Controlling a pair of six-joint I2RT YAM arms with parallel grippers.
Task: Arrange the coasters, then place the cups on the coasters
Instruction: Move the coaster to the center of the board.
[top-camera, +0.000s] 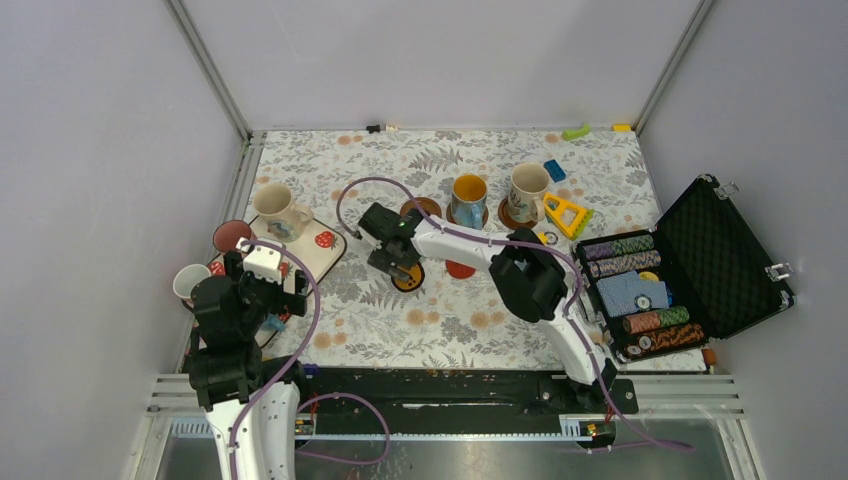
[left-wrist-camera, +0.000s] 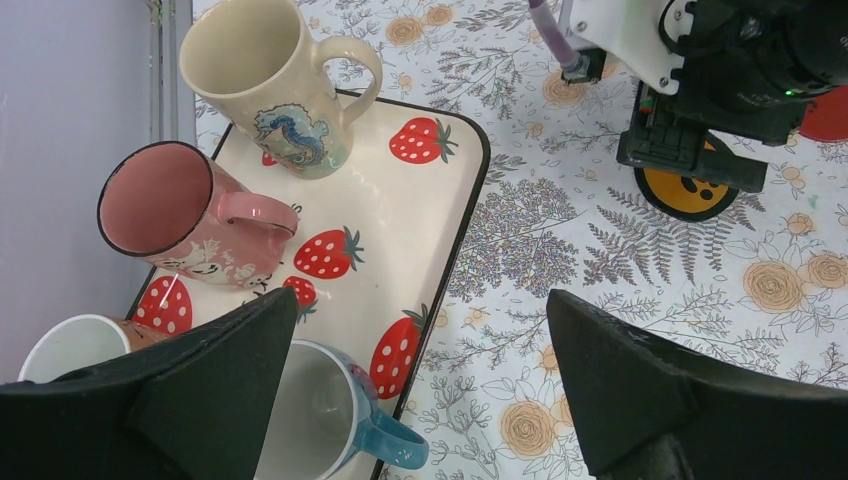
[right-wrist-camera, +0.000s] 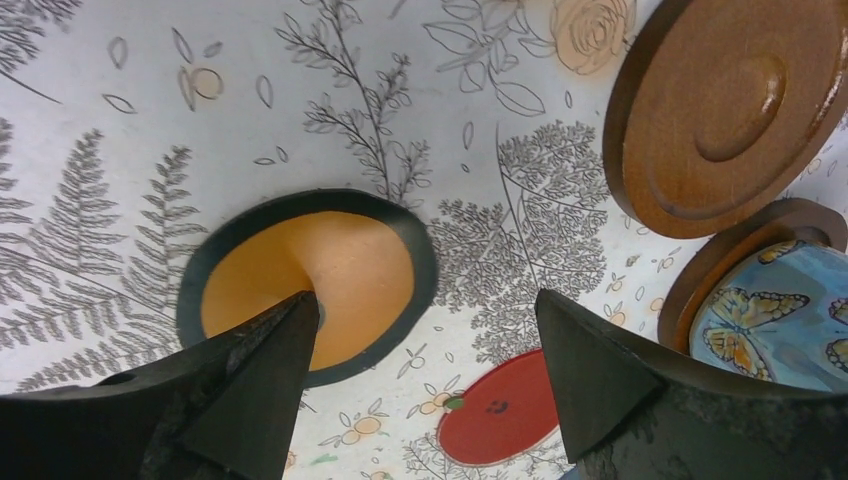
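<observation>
A: The right arm's fingers (right-wrist-camera: 250, 400) stand spread, pinching nothing. One tip is over the orange black-rimmed round coaster (right-wrist-camera: 320, 270), which lies flat on the flowered surface (right-wrist-camera: 120, 100) near its middle.
B: What could go wrong?
A: My guess is that the thin disc skids out of a closing pinch into the red flat coaster (right-wrist-camera: 500, 410) just right of it, or into the bare dark brown wooden coaster (right-wrist-camera: 720, 100) beyond.
B: And the left?
A: The left arm's fingers (left-wrist-camera: 220, 390), also spread and empty, hover over the cream strawberry tray (left-wrist-camera: 420, 230) at the left edge. The pink ceramic mug (left-wrist-camera: 190, 225), the cream seahorse mug (left-wrist-camera: 270, 85) and two more crowd there. A descending finger could clip one and tip it.
B: Any writing?
A: None legible, only pictures, such as the butterflies on the blue mug (right-wrist-camera: 770, 320), which stands on another brown coaster (right-wrist-camera: 690, 290).
</observation>
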